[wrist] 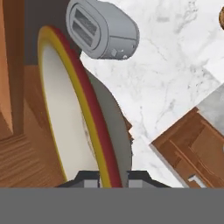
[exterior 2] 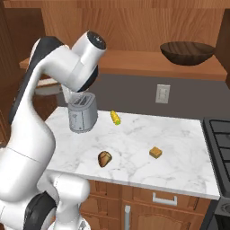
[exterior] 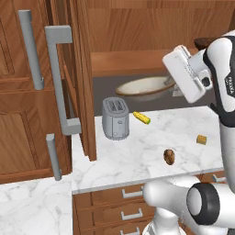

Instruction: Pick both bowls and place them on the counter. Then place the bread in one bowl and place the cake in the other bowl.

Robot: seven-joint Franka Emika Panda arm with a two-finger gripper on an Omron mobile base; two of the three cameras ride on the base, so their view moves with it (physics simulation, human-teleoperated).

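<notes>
Wood-panelled kitchen wall with a wooden shelf (exterior 2: 134, 60) above a white marble table (exterior: 137, 151) over drawers. Tall cabinet door with grey bar handles (exterior: 57, 78) stands open at left in the left base view.

Dark wood bowl (exterior 2: 187, 52) sits on the shelf at far right, seen whole from the right base view. Beige bowl (exterior: 144, 87) shows under the shelf, behind and above the table, tilted, its right edge meeting the hand. Hand view: the hand (wrist: 113, 180) is closed narrow on this bowl's rim, one fingertip either side of the red-and-yellow edge, bowl interior to the left, outer wall to the right.

Grey toaster (exterior: 115, 118) stands on the table at back left; in the hand view it lies past the bowl's rim. Yellow cylinder (exterior: 142, 118) lies just right of the toaster. Bread (exterior 2: 104, 158) rests near the table's front edge, well apart from the bowls. Cake (exterior 2: 156, 152) sits to its right, apart from it.
</notes>
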